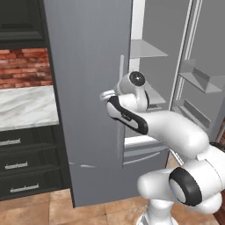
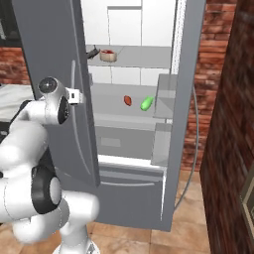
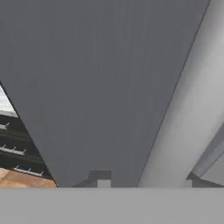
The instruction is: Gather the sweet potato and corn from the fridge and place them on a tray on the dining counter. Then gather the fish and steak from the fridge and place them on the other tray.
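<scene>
The fridge stands with both upper doors swung open. My gripper is at the left door's long thin handle, about halfway up, and is open around it. In the hand view the pale handle runs up between my fingertips. On the middle shelf lie the reddish-orange sweet potato and, just right of it, the green corn. A small red-and-tan lump on the upper shelf looks like the steak; a thin dark thing beside it is too small to name. Trays and dining counter are out of view.
The open right door carries door bins. A dark brick wall stands close on the right. Left of the fridge are a marble counter and black drawers. The freezer drawer is shut below.
</scene>
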Robot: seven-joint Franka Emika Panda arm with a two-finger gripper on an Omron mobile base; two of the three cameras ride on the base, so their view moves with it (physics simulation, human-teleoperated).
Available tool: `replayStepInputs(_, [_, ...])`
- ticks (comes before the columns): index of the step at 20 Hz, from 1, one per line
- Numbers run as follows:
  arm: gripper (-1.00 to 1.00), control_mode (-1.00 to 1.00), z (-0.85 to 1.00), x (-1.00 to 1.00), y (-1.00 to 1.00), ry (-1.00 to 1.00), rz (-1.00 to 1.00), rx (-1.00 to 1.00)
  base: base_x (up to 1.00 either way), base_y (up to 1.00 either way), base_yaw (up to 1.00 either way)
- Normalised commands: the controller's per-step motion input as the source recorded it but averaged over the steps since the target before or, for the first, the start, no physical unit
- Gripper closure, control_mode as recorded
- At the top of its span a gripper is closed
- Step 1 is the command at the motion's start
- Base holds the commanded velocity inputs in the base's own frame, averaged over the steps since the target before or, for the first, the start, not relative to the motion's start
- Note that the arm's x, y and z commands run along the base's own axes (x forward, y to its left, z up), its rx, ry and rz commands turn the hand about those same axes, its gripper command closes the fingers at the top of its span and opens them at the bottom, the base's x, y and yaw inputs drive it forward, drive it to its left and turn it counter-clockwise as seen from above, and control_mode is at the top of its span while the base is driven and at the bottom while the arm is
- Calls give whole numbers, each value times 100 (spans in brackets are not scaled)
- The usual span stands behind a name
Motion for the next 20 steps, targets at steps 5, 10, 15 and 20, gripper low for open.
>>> replayStepInputs(5, [100, -100, 13, -100, 98, 0, 11, -5, 0, 0, 0])
replayStepInputs(10, [-100, -100, 19, -94, 97, 0, 10, -5, 0, 0, 0])
replayStepInputs(15, [-100, -100, 30, -90, 37, -1, 0, -1, 0, 0, 0])
replayStepInputs(20, [-100, -100, 36, -100, -48, -1, -12, 7, 0, 0, 0])
